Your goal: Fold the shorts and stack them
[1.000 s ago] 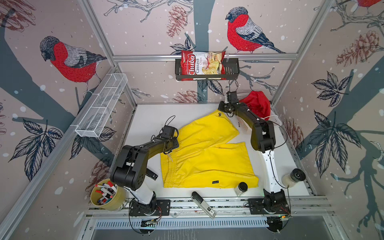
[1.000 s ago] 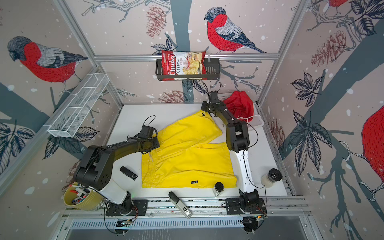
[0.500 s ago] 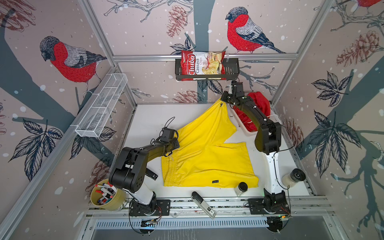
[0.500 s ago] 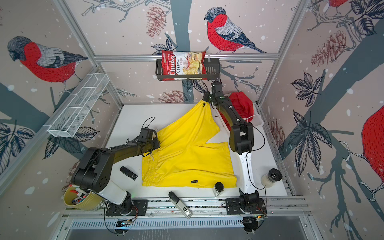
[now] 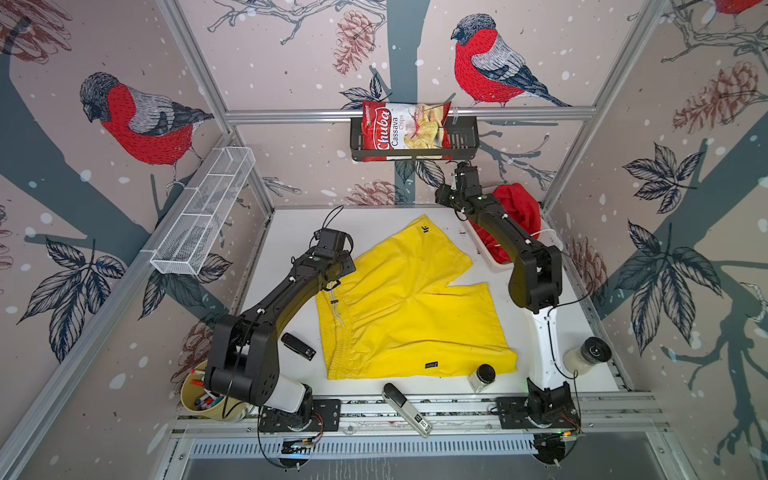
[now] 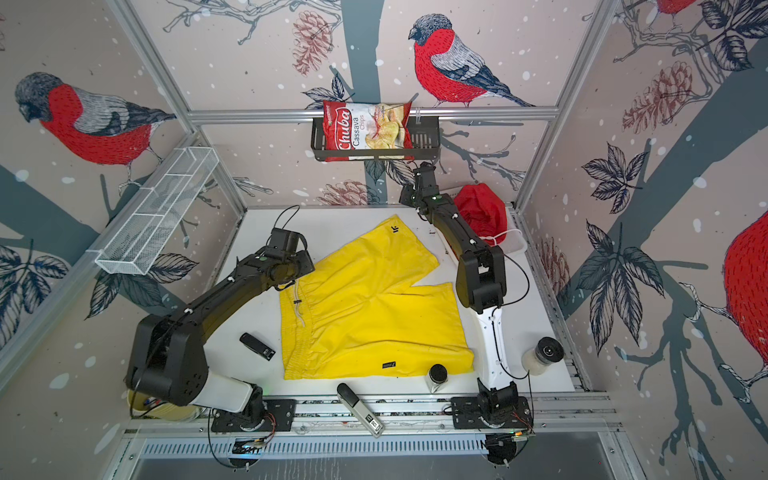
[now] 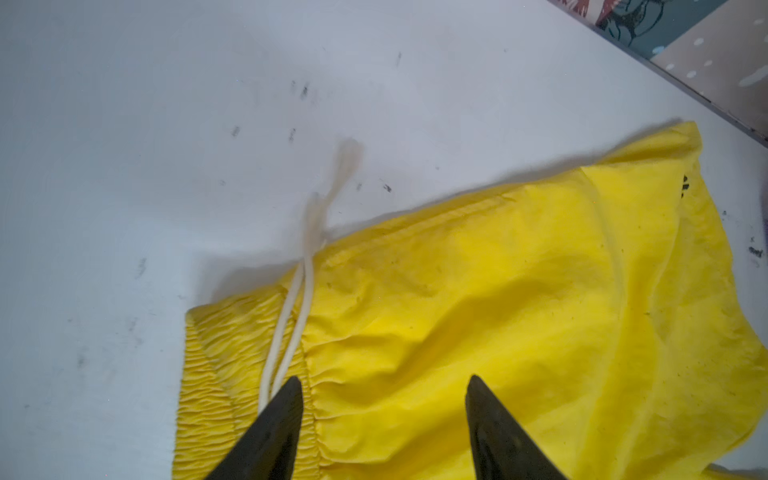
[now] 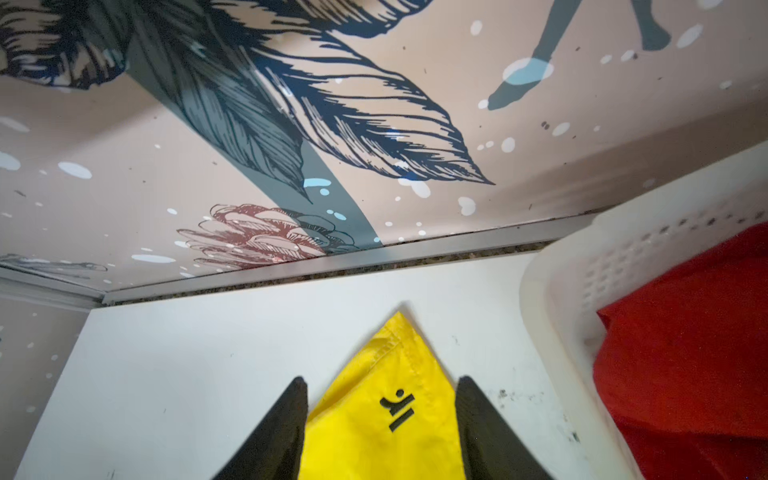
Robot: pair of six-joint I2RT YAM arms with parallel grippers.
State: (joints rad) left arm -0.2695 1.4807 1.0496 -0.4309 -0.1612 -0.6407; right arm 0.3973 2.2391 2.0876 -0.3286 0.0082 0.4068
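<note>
Jaws apart: left hand over yellow shorts at waistband; right hand high over their corner with the logo.

Left arm and right arm: matte black boxy links with small white clips along them, thin black cables looping off near the wrists, and a green dot by each wrist. On each, the lowest link is white, on a black base plate with thin red wires. Left gripper and right gripper: black wedge fingers tapering to points.
</note>
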